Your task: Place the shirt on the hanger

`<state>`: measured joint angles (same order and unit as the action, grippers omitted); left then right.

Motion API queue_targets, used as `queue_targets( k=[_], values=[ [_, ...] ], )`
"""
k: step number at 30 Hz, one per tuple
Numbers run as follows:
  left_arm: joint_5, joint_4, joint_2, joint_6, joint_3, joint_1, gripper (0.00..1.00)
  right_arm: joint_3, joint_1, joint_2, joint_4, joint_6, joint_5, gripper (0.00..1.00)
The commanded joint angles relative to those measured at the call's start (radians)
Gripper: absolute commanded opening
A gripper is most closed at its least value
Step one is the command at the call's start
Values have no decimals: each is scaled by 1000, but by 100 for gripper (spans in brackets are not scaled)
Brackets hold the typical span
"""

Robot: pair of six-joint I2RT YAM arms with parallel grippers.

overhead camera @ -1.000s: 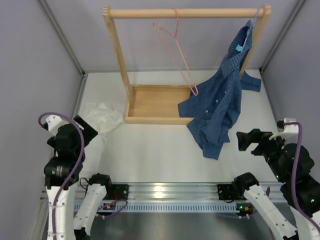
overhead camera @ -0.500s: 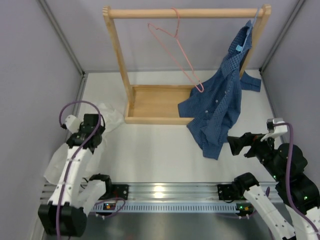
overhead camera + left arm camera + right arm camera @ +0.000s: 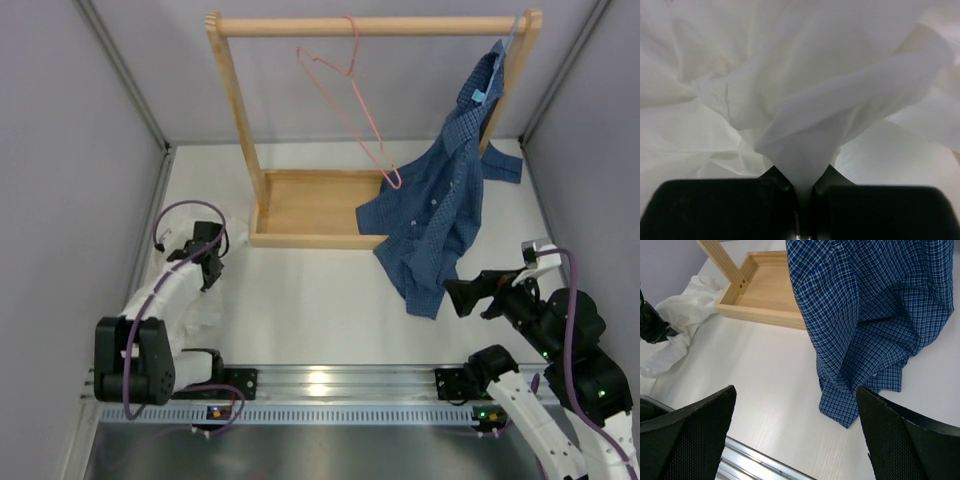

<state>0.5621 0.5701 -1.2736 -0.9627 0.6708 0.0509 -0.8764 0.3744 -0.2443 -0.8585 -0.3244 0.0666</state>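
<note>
The white shirt (image 3: 236, 228) lies crumpled on the table at the left, beside the wooden rack. My left gripper (image 3: 212, 268) is down on it. In the left wrist view the left gripper (image 3: 802, 202) is shut on a pinched fold of the shirt (image 3: 805, 100). The pink wire hanger (image 3: 347, 100) hangs by its hook from the rack's top rail, tilted, with nothing on it. My right gripper (image 3: 462, 297) hovers open near the front right; the right gripper (image 3: 797, 435) has only table between its fingers. The shirt (image 3: 680, 320) shows far left in that view.
A dark blue checked shirt (image 3: 440, 215) hangs from the rack's right post and trails onto the table, close to my right gripper. The wooden rack (image 3: 310, 205) has a tray base at the back centre. Grey walls close in on both sides.
My left arm swung forward and down onto the white shirt, and its jaws closed on a fold. My right arm sank a little and shifted left. The hanger swayed slightly.
</note>
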Motion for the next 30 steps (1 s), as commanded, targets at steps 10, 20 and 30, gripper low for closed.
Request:
queue_targets(
  k=[10, 20, 30],
  values=[
    [246, -124, 283, 33, 75, 1210, 0, 5, -12, -50, 125, -18, 42, 100],
    [363, -222, -349, 185, 427, 1773, 35, 31, -11, -87, 150, -7, 199, 99],
    [425, -167, -120, 165, 356, 1788, 98, 119, -11, -213, 153, 18, 354, 100]
  ],
)
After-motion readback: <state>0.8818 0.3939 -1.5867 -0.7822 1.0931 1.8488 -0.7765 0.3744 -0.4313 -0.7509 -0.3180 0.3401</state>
